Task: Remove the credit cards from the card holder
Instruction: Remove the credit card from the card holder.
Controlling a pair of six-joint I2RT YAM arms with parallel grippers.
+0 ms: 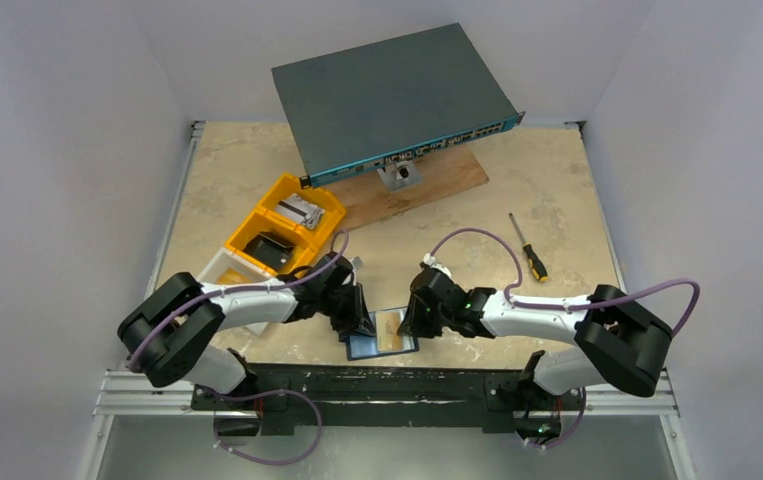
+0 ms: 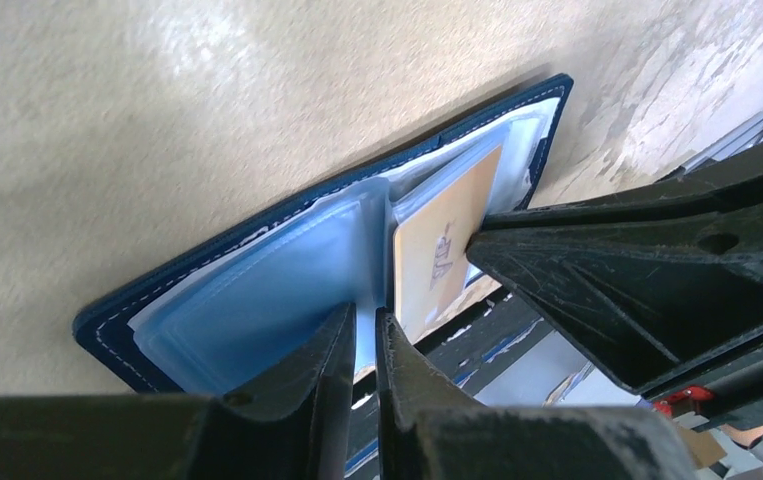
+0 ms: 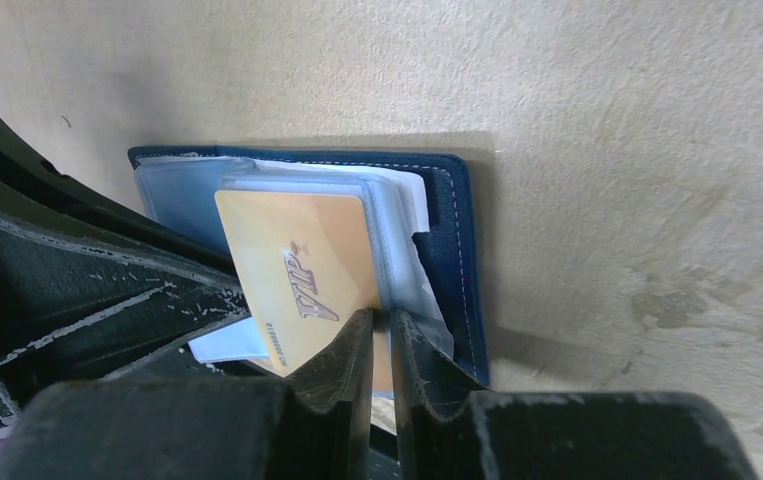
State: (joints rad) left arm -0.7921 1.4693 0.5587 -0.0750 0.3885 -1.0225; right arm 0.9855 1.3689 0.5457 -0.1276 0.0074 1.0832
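With card holder (image 2: 117, 328) open flat at the near edge of the table (image 2: 157, 120), anchor its clear sleeves (image 2: 257, 300) in the pressed-together left pincer (image 2: 365, 318). Draw orange card (image 3: 302, 270), nipped by right pincer (image 3: 380, 322), straight out along its pocket.

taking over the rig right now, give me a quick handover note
left pincer: shut on a clear sleeve of the open card holder.
right pincer: shut on the near edge of the orange card, which sits in its sleeve.
holder lies flat at the near edge of the table, between both arms.
done: holder open, card gripped.
left: pull this card out, then any others; none lies outside yet.
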